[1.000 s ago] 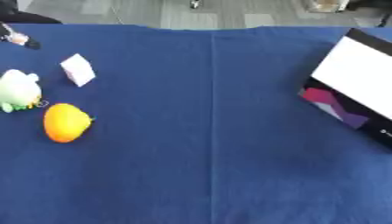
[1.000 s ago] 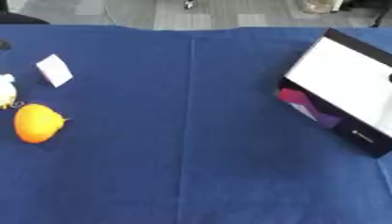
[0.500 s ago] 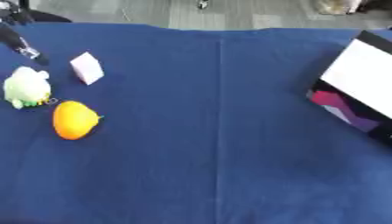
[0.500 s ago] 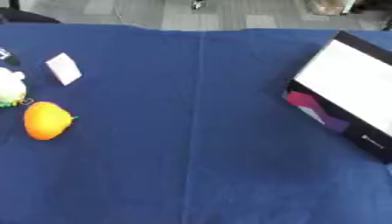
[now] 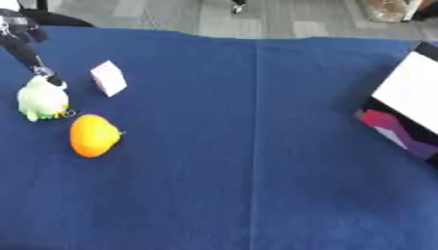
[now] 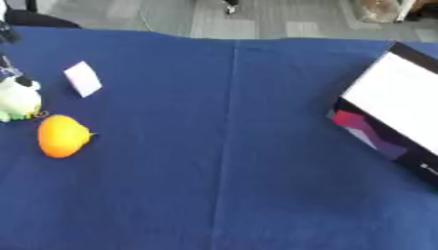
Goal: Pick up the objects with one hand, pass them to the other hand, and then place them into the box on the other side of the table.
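Green toy (image 5: 41, 99) could skid from your left hand (image 5: 26, 46); its straight fingers are still above it, gripping nothing.

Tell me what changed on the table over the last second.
The left hand has come in from the upper left and reached down; its fingers now hover just over the pale green toy, and no grasp shows yet. The whole picture slid to the right, so the camera moved, not the things. The toy, the orange object, the white cube and the box kept their places on the blue cloth. The right hand is not in view.
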### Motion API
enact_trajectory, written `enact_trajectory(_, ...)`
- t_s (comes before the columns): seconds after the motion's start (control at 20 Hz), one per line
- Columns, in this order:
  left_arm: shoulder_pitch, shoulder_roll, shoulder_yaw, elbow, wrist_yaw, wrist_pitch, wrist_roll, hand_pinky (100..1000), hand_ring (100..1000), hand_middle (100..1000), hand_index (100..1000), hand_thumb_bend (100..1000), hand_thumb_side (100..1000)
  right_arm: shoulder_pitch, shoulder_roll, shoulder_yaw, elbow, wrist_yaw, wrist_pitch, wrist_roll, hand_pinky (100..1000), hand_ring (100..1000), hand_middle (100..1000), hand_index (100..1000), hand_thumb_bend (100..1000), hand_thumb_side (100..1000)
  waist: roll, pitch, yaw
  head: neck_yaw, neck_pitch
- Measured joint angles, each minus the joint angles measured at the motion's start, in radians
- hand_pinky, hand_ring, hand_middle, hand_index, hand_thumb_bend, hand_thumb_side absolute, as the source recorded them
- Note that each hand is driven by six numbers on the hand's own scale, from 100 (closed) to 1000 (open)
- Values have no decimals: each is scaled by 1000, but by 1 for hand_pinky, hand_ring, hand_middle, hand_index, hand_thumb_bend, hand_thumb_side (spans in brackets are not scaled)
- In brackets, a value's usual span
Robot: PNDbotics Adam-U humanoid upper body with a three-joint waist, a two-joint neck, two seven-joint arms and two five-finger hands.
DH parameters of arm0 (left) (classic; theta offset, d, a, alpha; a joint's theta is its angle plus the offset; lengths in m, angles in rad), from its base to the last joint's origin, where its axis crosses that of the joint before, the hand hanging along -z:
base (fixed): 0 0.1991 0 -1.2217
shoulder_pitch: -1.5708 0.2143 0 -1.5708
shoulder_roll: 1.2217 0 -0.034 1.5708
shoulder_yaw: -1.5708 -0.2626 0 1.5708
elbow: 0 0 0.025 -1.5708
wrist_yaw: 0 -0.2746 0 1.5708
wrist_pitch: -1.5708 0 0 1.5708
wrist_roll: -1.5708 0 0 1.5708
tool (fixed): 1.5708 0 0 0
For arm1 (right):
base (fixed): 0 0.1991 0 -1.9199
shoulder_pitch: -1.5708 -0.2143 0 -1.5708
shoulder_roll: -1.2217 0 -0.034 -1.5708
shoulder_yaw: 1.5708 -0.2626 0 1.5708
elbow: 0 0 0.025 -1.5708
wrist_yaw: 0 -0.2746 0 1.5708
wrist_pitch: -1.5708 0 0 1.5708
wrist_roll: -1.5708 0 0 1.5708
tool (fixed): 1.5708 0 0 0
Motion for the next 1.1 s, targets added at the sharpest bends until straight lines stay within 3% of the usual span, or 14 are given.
enact_trajectory(0.1, 5, 1, 2, 8, -24, 9, -16, 936, 911, 842, 884, 877, 107, -1, 1, 0, 0, 4, 0, 0, 1000, 1000, 1000, 1000, 100, 579, 0, 2, 0, -2, 0)
enact_trajectory(0.3, 11, 1, 11, 16, -92, 28, -35, 940, 910, 842, 883, 884, 100, -8, 1, 1, 0, 9, 2, 1, 1000, 1000, 1000, 1000, 100, 591, 0, 8, -2, -5, -4)
enact_trajectory(0.85, 20, 1, 35, 57, -148, 42, -109, 936, 912, 843, 879, 726, 108, -8, 10, 7, 0, 23, 6, 5, 1000, 1000, 1000, 1000, 100, 596, 0, 17, -7, -8, -9)
enact_trajectory(1.1, 22, 2, 35, 73, -149, 24, -185, 906, 881, 806, 773, 676, 178, -7, 18, 7, 0, 27, 13, 4, 1000, 1000, 1000, 1000, 100, 597, 0, 18, -6, -8, -9)
